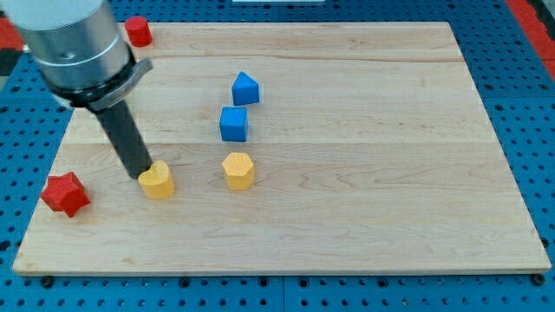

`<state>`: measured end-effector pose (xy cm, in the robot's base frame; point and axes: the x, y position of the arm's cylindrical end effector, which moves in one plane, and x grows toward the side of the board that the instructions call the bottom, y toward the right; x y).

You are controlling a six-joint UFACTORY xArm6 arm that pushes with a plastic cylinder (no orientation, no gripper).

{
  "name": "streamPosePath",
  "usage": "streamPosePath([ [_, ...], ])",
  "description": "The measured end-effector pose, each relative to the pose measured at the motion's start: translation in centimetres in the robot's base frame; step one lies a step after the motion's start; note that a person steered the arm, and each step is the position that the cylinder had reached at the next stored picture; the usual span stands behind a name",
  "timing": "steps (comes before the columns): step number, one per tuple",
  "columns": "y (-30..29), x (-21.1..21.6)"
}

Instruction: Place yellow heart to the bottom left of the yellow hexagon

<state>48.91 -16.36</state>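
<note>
Camera view: my tip (144, 176) touching yellow heart (158, 182), left of yellow hexagon (238, 171).

No readable text, labels or numbers anywhere.

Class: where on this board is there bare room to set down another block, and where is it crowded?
Free: everything right of the blue blocks and yellow hexagon, plus the bottom strip. Crowded: the left, where my tip touches the yellow heart, near the red star.
</note>
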Motion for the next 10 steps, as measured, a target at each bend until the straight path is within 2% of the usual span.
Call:
streamPosePath([
  [2,3.2,0.7],
  [4,3.4,5.6],
  [6,-0.9,8.7],
  [7,-0.3,10.1],
  [10,5.9,10.1],
])
